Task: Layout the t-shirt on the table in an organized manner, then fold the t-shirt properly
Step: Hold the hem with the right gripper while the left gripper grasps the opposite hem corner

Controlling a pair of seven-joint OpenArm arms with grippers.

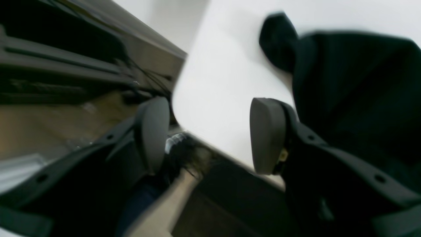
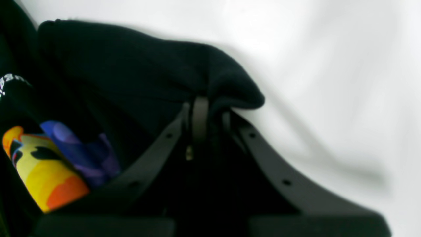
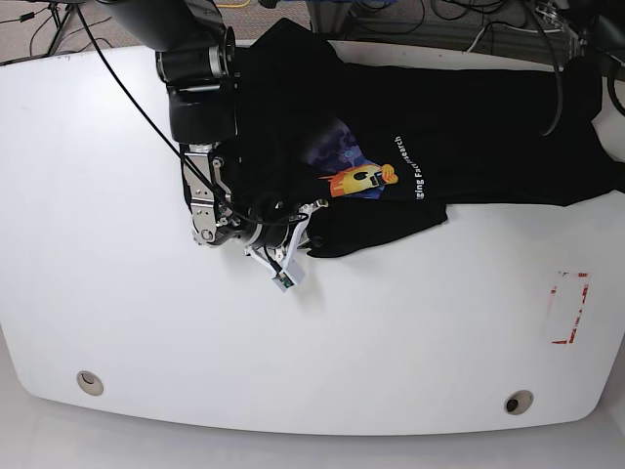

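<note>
Right gripper (image 2: 205,108): jaws pressed together, pinching a rounded fold of the t-shirt (image 3: 459,127); black cloth bulges over both fingers in the right wrist view. Left gripper (image 1: 210,131): jaws spread wide, nothing between them, hanging over the table's rounded edge with the shirt just beside one finger. In the base view that arm sits at the upper right corner, mostly out of frame.

Table (image 3: 117,293): glossy white, most of it bare; red tape rectangle (image 3: 569,308) near the right edge, two grommet holes (image 3: 90,381) along the near edge.

T-shirt: lies rumpled along the far side of the table, stretched out toward the right, one part doubled over under the right arm. Print patch (image 3: 356,176) faces up, white lettering (image 3: 415,166) beside it.

Handling judgement: light, limp knit, no stiffness, so it will sag and drag from any single pinch; should slide easily on the gloss. Best taken at hem corners or shoulder seams, one per gripper, and pulled taut. The pinched fold may be a sleeve or a hem; blur prevents telling.
</note>
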